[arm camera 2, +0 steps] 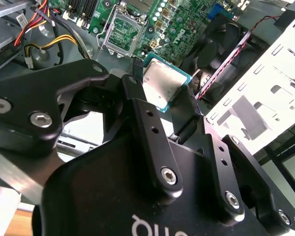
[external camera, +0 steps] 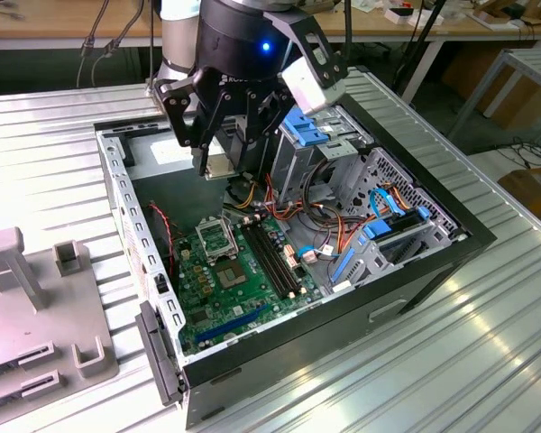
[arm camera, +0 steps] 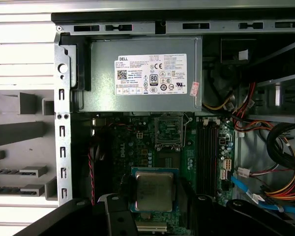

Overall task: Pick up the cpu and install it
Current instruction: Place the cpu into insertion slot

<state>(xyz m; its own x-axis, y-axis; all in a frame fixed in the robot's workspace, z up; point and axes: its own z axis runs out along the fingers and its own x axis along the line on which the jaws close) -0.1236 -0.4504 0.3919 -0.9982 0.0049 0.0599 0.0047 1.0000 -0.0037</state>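
The arm hangs over an open desktop computer case (external camera: 343,317) that lies on its side on a ribbed metal table (external camera: 451,370). Its black gripper (external camera: 224,168) is pinched together on the cpu (arm camera 2: 163,86): one finger presses each of two opposite edges, and the square chip sits level between them with its silver lid facing up toward the wrist. The chip is in the air, clear of the board, above the part of the case near the power supply (arm camera: 137,73).

Down on the green motherboard (external camera: 225,302) the cpu socket (external camera: 215,239) stands empty inside its metal frame. In the first wrist view the held chip is near the socket but apart from it, not lined up over it. The black memory slots (external camera: 276,262) run just beside the socket, towards the exterior view's right. Further that way there are red, yellow and orange cables (external camera: 329,225) and blue drive rails (external camera: 392,230) in the metal bay. A grey plastic fixture (external camera: 18,311) with upright posts rests on the table at the exterior view's left, well apart from the case.
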